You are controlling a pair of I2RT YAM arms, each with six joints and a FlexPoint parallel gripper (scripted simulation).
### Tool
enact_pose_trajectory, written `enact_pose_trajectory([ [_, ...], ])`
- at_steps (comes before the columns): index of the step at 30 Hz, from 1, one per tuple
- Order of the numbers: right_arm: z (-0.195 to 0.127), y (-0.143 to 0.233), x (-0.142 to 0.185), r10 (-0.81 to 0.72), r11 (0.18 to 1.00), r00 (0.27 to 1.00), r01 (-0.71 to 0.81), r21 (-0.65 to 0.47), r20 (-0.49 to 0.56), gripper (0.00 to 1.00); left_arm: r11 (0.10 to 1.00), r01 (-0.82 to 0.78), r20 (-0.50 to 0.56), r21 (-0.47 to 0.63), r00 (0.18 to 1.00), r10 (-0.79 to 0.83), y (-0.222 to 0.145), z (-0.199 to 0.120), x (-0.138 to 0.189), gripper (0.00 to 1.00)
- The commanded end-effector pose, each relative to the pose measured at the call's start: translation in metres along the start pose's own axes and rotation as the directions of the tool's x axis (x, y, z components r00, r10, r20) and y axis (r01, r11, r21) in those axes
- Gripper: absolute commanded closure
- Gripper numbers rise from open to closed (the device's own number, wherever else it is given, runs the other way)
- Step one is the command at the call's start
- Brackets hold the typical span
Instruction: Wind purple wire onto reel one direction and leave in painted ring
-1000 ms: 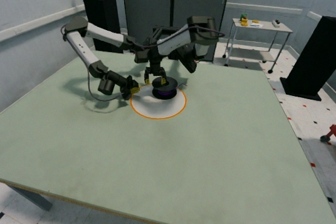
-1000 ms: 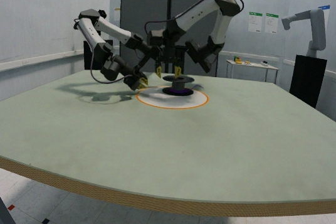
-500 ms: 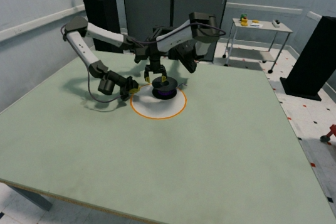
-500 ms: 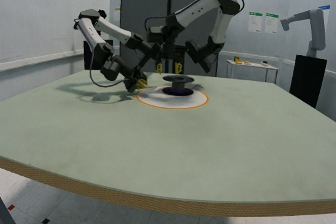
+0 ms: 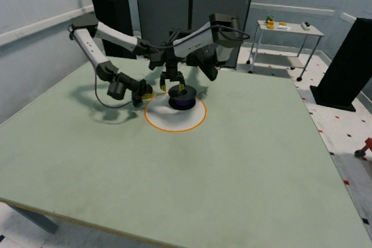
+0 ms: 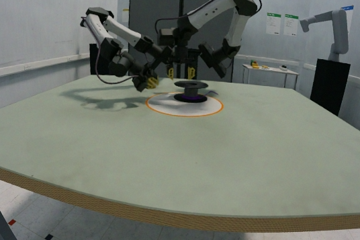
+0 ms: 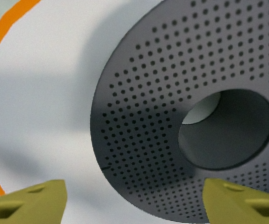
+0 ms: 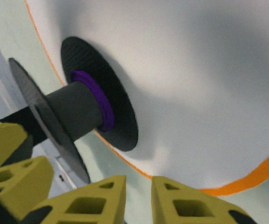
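Note:
The dark reel (image 5: 187, 92) (image 6: 199, 85) (image 7: 140, 125) (image 8: 75, 112) stands on its lower flange near the back of the orange painted ring (image 5: 175, 131) (image 6: 185, 116) (image 7: 5, 22). Whether that flange clears the ring line at the back cannot be told. Purple wire (image 5: 184, 103) (image 6: 192, 97) (image 8: 105, 105) lies around the hub's bottom; no loose tail can be seen. My left gripper (image 5: 172, 87) (image 6: 181, 74) (image 7: 134, 187) is open and empty above the reel's side. My right gripper (image 5: 148, 94) (image 6: 153, 83) (image 8: 138, 184) is shut, empty, left of the reel.
Both arms reach in from the back, with their forearms wide apart. The left gripper's fingers (image 8: 15, 160) show close in front of the right wrist camera. The front table edge (image 6: 181, 216) is far from the ring.

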State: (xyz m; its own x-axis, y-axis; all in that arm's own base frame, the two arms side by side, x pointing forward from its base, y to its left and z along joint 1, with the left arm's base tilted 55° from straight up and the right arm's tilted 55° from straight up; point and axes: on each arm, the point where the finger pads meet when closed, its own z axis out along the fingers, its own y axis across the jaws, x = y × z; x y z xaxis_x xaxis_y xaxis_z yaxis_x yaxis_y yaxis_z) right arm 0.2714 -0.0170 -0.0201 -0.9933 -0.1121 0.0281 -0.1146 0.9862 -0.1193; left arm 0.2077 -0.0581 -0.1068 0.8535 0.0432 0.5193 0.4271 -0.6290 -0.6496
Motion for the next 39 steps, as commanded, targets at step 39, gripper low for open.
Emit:
enact_pose_trajectory([
  [39, -0.047, 0.048, 0.059, 0.069, 0.984, 0.887, -0.136, 0.116, 0.457, 0.85, 0.999, 0.021, 0.001, -0.029, 1.000, -0.021, 0.008, -0.009, 0.003, 0.26],
])
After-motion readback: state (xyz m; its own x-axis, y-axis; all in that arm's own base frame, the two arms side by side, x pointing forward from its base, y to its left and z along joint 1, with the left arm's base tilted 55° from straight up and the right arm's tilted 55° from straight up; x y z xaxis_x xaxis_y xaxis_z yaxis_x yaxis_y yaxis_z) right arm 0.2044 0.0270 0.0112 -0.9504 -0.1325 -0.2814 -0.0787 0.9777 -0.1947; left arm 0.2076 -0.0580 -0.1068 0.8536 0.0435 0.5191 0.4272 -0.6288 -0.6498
